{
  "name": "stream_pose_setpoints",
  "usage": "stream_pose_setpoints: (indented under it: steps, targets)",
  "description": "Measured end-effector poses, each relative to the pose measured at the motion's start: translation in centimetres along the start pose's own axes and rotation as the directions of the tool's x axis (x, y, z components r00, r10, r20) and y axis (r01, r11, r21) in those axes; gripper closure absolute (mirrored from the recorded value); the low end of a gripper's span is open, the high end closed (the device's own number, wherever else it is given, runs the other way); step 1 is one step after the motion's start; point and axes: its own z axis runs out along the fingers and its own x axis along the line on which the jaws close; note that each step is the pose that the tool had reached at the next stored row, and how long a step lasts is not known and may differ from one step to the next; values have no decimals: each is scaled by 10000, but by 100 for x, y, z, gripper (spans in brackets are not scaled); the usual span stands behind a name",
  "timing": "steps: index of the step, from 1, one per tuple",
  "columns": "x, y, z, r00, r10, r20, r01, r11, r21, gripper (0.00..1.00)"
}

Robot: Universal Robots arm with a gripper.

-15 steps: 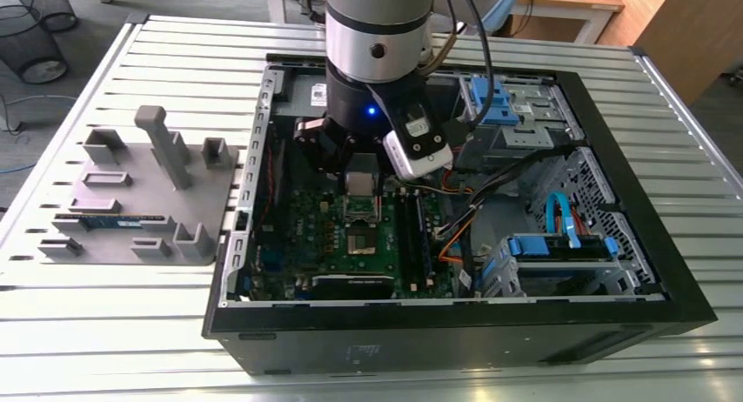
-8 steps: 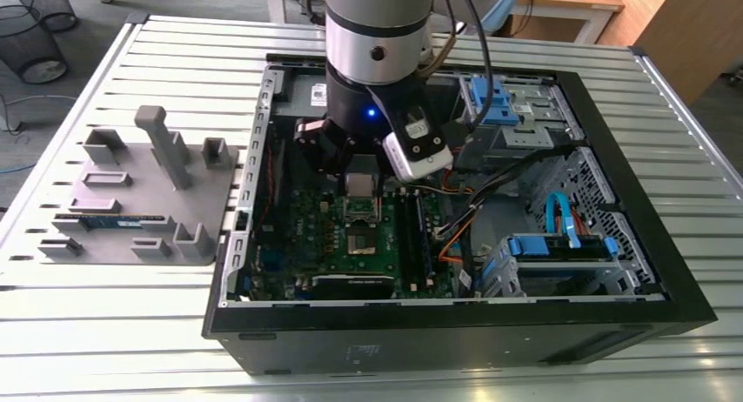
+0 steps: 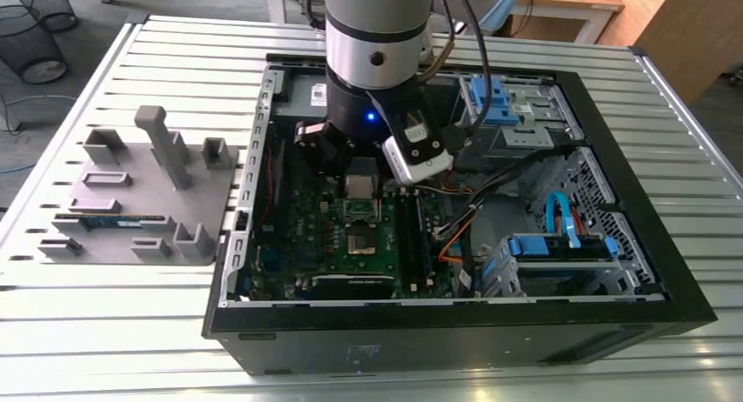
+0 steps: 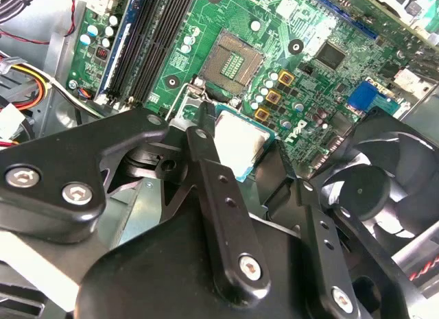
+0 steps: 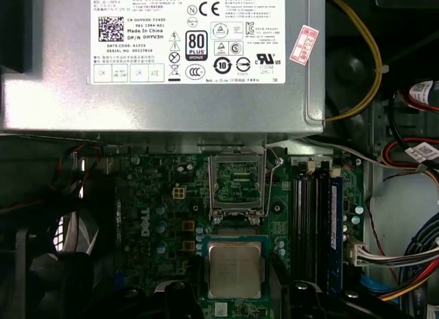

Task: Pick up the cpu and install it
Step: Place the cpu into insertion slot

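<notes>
The arm reaches down into the open computer case [image 3: 465, 325], which lies on its side on the slatted metal bench [image 3: 117, 332]. Its tool [image 4: 241, 135] is clamped on the cpu [image 4: 235, 146]. In the second wrist view one black finger [image 4: 206, 154] presses against one edge of the chip and the other finger against the opposite edge. The chip's silver-grey top faces up, with a thin green rim around it.

From where I stand the cpu hangs above the green motherboard [image 4: 322, 92], close to the socket [image 4: 232, 58] but not in it. The socket is uncovered and its grid of contacts shows. In the first wrist view the cpu [image 5: 234, 269] sits between the dark fingers, and the socket frame [image 5: 236, 182] lies between it and the grey power supply [image 5: 164, 106]. Black memory slots [image 5: 312, 223] run alongside the socket. A black fan [image 4: 374, 188] sits close to the tool.

On the exterior view's left, outside the case, a grey fixture plate [image 3: 128, 189] rests on the bench, with a memory stick [image 3: 110, 219] lying in it.
</notes>
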Motion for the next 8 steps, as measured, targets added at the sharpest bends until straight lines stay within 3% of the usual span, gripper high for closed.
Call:
stream_pose_setpoints:
  steps: [8]
  targets:
    - [0, 0, 99, 10000, -1, 0, 1, 10000, 0, 53]
